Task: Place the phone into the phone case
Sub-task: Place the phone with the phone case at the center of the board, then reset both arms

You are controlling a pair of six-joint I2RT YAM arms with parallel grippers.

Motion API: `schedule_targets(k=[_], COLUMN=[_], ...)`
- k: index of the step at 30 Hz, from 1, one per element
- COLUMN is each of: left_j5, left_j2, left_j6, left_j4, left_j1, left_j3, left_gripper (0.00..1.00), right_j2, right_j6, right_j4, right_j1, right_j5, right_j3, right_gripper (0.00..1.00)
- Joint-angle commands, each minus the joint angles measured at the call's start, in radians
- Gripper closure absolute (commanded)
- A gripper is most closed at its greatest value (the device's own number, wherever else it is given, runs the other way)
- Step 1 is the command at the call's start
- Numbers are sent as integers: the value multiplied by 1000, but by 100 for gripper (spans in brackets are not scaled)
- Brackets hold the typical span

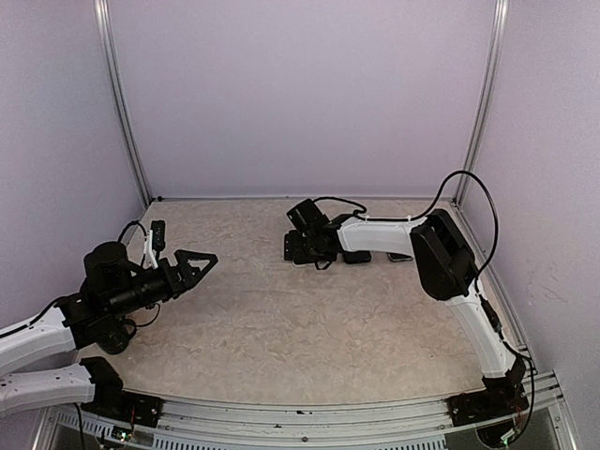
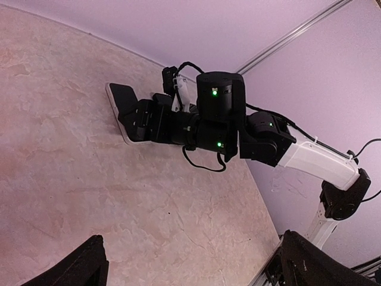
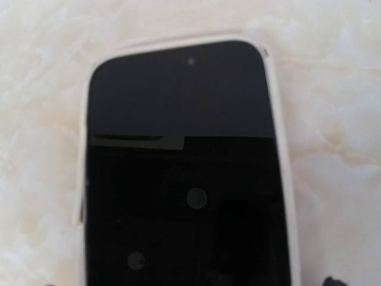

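The phone lies flat and screen-up on the table, and its black glass fills the right wrist view. It sits inside the white phone case, whose rim runs round the top and both sides. My right gripper hovers low over it, open; only a dark fingertip shows, apart from the case's right edge. From the left wrist view the right gripper covers most of the phone, and the case's white edge shows beside it. My left gripper hangs open and empty at the table's left.
The marbled tabletop is boxed in by lilac walls with aluminium posts at the back corners. The right arm's white link and black cable span the back right. A metal rail runs along the near edge.
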Motion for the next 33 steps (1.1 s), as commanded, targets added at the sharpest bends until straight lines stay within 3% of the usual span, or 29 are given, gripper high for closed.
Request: schedule_targets(k=[1,11,19,26,33], left_j5=[-7,-8,-17,-18,-94], left_j2=[-4,-3,-16,10,99], left_j6=[18,13,19,75,149], left_j4=[-3,-3,-27,-73,-170], left_j1=[13,18,19,31,49], left_j3=[3,4,11,62,161], left_gripper=[1,1,1,1,1], right_j2=[-77,-136,-167,-383,-698], right_j6=[-35,-70,-74,-218,-398], right_j4=[47,145,71,151,237], right_j1=[18,29,30,42,47], right_j5=[-24,-105,-14,16,-11], right_j3=[-57,-143,-148,-324,-630], right_gripper=[4,4,0,0,1])
